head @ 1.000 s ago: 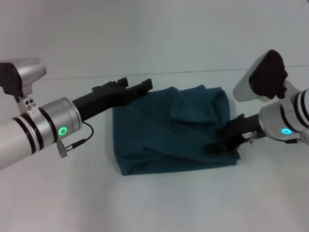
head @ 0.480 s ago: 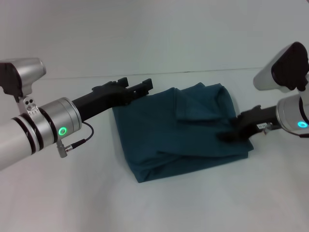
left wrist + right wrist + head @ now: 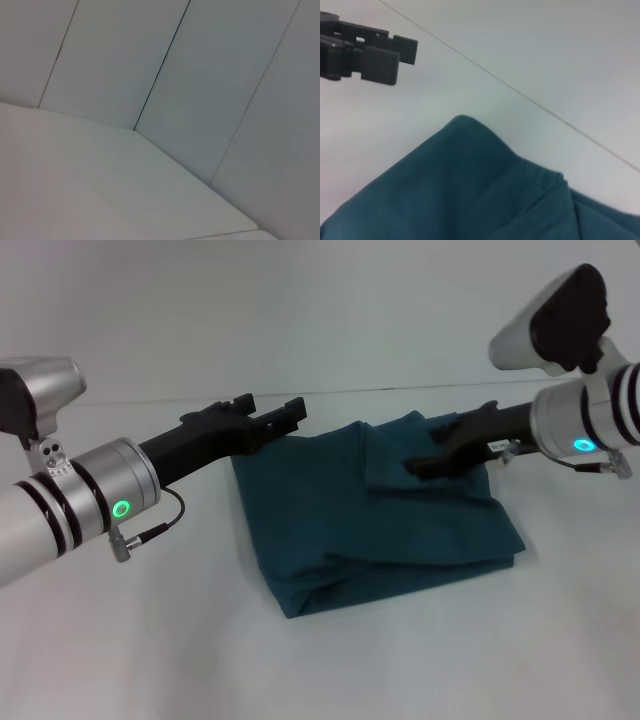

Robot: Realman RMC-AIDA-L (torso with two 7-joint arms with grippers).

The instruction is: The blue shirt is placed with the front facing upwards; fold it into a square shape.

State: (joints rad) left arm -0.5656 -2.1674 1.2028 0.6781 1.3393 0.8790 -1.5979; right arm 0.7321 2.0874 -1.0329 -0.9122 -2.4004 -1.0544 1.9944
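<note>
The shirt [image 3: 375,515] lies folded into a rough rectangle on the white bench [image 3: 150,640], near the middle, its front edge thick with stacked layers and one smaller flap doubled over the far right part. No lettering shows on the upper face.

The left end effector [image 3: 270,412] hovers well above the shirt's far left corner, fingers parted with nothing between them; the right wrist view shows the same two dark pads [image 3: 390,55] apart above bare bench, off the cloth.

The right end effector [image 3: 425,458] hangs over the far right part of the shirt, above the doubled flap. Its fingers are partly open; whether they touch the cloth cannot be told.

The left wrist view shows only pale wall panels and bench.
</note>
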